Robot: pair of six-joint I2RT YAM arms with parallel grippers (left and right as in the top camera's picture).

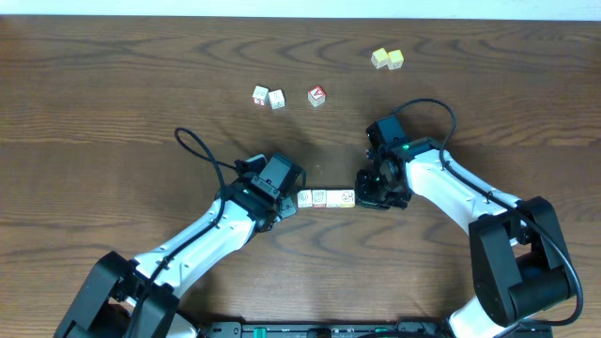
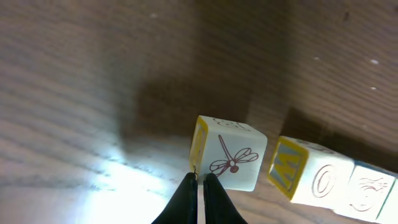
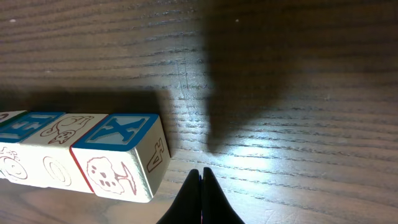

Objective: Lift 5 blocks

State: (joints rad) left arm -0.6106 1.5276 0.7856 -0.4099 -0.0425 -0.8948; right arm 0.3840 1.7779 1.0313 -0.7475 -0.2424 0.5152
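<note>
- Five small cream wooden alphabet cubes [image 1: 325, 198] lie end to end in a short row on the dark wooden table [image 1: 113, 75], seen from overhead. The row's long axis runs straight from the left gripper [image 1: 288, 204] to the right gripper [image 1: 362, 196].
- One gripper sits at each end of the row. Both have their fingers pressed together and hold nothing.
- Two more cream printed cubes [image 1: 269, 97] sit well beyond the row on its far side, towards the left arm. A red-faced cube [image 1: 316, 96] and two plain yellow cubes [image 1: 387, 59] lie back there too.
- From the left wrist, the closed fingertips [image 2: 191, 193] meet the lower corner of the dragonfly-printed cube [image 2: 231, 155], the row's left end. I cannot tell whether they touch it. That cube sits a little turned, with a gap between it and the next cube [image 2: 311, 177].
- From the right wrist, the closed fingertips [image 3: 193, 186] stand just beside the row's right end, the blue-X cube [image 3: 118, 158]. A sliver of bare table shows between them.
- Both arms look equally near. I'd say the next move turns on both tips pressing inward along the row's axis. The crooked left-end cube may skew, and only four of the five cubes are lined up.
</note>
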